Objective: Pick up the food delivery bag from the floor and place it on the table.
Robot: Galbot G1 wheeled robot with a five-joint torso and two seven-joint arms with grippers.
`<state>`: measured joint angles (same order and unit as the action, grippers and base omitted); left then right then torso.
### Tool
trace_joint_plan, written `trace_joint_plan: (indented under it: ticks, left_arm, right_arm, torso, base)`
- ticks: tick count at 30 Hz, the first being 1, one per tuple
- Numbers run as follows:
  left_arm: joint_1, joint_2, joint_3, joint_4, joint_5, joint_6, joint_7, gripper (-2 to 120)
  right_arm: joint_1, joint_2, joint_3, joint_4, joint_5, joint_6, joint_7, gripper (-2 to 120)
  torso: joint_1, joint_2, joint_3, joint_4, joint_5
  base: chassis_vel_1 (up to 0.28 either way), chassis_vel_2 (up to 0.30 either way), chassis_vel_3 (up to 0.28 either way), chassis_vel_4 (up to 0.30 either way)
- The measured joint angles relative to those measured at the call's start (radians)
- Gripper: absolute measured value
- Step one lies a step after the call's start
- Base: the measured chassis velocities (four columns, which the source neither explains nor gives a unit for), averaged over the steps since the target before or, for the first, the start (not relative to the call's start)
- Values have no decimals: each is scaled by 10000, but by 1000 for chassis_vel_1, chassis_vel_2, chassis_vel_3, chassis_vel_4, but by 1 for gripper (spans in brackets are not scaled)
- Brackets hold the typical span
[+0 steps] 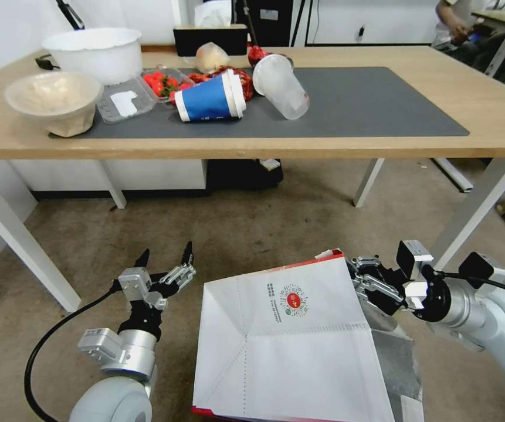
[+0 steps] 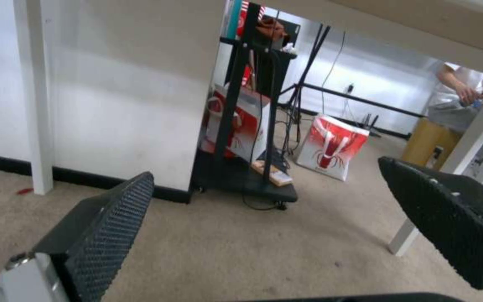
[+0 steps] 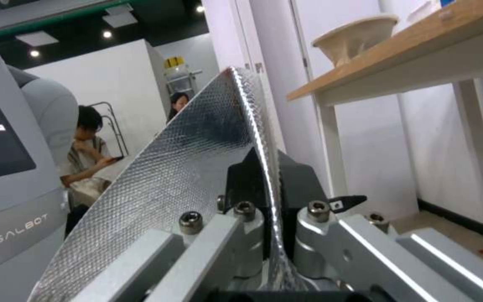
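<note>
The food delivery bag (image 1: 287, 346) is white with a small round red logo and a red edge, and sits low over the floor (image 1: 252, 228) in front of the table (image 1: 498, 117). Silver foil lining (image 3: 185, 167) shows at its right side. My right gripper (image 1: 362, 282) is shut on the bag's right rim, and in the right wrist view its fingers (image 3: 294, 176) pinch the foil edge. My left gripper (image 1: 166, 255) hangs open just left of the bag, apart from it, with only carpet between its pads (image 2: 113, 218).
Bowls (image 1: 53, 99), a tipped blue cup (image 1: 208, 97), a clear cup (image 1: 281, 85) and a strawberry tray (image 1: 161, 85) crowd the left of the dark grey mat (image 1: 369, 105). White table legs (image 1: 475, 205) stand ahead on both sides. A black rack (image 2: 247, 126) stands beyond the table.
</note>
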<state>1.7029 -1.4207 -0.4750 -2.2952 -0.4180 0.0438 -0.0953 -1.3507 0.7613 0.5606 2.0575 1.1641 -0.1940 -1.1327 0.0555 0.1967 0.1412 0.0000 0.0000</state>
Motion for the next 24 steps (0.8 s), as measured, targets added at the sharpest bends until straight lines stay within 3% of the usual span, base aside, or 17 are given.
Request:
trace_joint_plan:
  ticks: [24]
  left_arm:
    - [-9,49,-7,-23,83,-35,-19,100]
  right_arm:
    - [-82,19,54,80,-91,10,1,0]
  torso:
    - [265,993,728,0,0]
  base:
    - [0,0,0,0]
